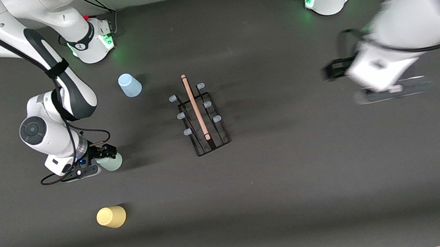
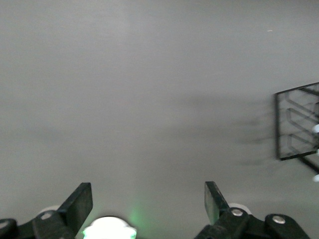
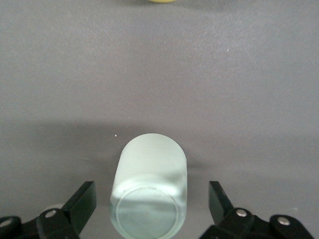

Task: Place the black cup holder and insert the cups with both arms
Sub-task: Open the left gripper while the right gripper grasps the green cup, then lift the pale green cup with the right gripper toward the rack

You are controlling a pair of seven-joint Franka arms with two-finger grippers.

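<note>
The black cup holder [image 1: 200, 115] stands mid-tabletop [image 1: 302, 181], empty, its six blue-tipped pegs bare under one wooden handle [image 1: 195, 106]. The right hand [image 3: 149, 204] is low with fingers wide on either side of the mint green cup [image 3: 149, 191], not gripping it. The left hand [image 2: 148, 201], wide and empty, hangs over bare tabletop toward its own end. Three cups: mint, light blue cup [image 1: 129, 85], yellow cup [image 1: 111, 217].

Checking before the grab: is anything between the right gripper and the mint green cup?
Nothing visible. The right gripper is open with the mint green cup already between its fingers, upside down on the table. The yellow cup sits apart, nearer the front camera.
</note>
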